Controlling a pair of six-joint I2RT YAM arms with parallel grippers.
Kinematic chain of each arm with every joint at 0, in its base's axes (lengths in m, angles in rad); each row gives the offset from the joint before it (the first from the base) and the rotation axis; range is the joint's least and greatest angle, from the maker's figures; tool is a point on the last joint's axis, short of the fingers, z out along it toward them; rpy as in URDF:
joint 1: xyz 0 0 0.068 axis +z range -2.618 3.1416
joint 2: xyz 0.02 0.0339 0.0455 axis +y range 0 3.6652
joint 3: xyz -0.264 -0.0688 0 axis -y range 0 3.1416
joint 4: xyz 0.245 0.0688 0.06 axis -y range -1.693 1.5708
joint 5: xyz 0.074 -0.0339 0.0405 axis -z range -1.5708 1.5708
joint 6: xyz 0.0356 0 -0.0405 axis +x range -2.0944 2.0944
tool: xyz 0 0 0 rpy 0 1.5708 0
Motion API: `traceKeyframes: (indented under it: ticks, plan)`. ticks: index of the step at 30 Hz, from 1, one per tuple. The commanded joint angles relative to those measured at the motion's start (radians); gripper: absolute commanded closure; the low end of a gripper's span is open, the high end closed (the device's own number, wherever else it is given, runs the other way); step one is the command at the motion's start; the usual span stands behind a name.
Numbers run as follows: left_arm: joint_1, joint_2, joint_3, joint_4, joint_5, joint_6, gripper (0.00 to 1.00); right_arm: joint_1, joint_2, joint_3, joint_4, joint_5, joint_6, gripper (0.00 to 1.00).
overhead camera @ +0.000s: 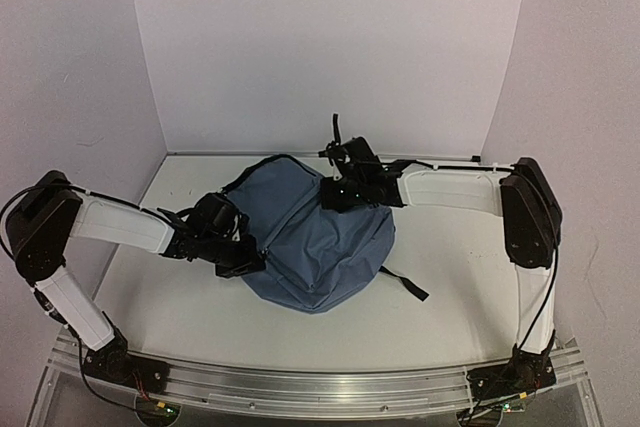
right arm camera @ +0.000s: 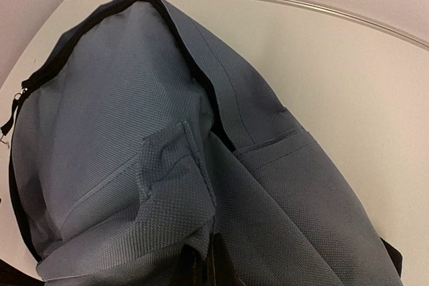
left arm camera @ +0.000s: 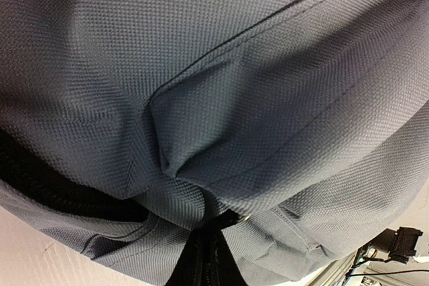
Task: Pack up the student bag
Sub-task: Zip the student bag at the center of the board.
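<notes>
The student bag (overhead camera: 312, 242), slate-blue fabric with black zippers, lies in the middle of the table. My left gripper (overhead camera: 246, 259) is shut on a black zipper pull at its left edge. In the left wrist view the bag (left arm camera: 221, 85) fills the frame and the black fingers (left arm camera: 208, 259) pinch the zipper pull at the bottom. My right gripper (overhead camera: 337, 197) is shut on the bag's upper right side. In the right wrist view the bag (right arm camera: 134, 145) lies below the camera, with the fingertips (right arm camera: 216, 266) closed on a gathered seam. A black zipper line (right arm camera: 40, 78) runs along the top left edge.
A black shoulder strap (overhead camera: 405, 285) trails out from the bag toward the right front. White walls close in the table at the back and both sides. An aluminium rail (overhead camera: 320, 384) runs along the near edge between the arm bases.
</notes>
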Motion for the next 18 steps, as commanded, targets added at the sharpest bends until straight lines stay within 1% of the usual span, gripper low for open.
traceKeyframes:
  ticks: [1,2,3,4,7,9,11,13,16,18]
  plan:
    - [-0.011,-0.01,0.062,-0.148,-0.021,0.036,0.92,-0.059,-0.078,0.015,0.047,0.054,-0.002,1.0]
    - [-0.01,-0.021,0.074,-0.169,-0.029,0.043,0.88,-0.059,-0.084,0.013,0.048,0.035,-0.01,1.0]
    - [-0.01,-0.033,0.085,-0.189,-0.04,0.051,0.81,-0.059,-0.092,0.01,0.049,0.017,-0.018,1.0]
    - [-0.011,-0.051,0.095,-0.214,-0.053,0.058,0.71,-0.059,-0.103,0.006,0.05,-0.003,-0.03,0.94]
    - [-0.005,-0.125,0.125,-0.3,-0.105,0.077,0.37,-0.059,-0.155,-0.026,0.052,-0.068,-0.068,0.63]
    - [0.006,-0.174,0.14,-0.349,-0.119,0.096,0.18,-0.059,-0.204,-0.06,0.054,-0.093,-0.085,0.34]
    - [0.026,-0.218,0.155,-0.381,-0.11,0.115,0.09,-0.059,-0.256,-0.092,0.053,-0.111,-0.092,0.16]
    - [0.075,-0.252,0.17,-0.418,-0.086,0.143,0.02,-0.06,-0.311,-0.138,0.053,-0.117,-0.092,0.03]
    - [0.179,-0.3,0.185,-0.443,-0.01,0.183,0.0,-0.075,-0.387,-0.189,0.05,-0.121,-0.077,0.02]
    - [0.252,-0.326,0.199,-0.473,-0.002,0.223,0.0,-0.113,-0.424,-0.224,0.044,-0.126,-0.045,0.02]
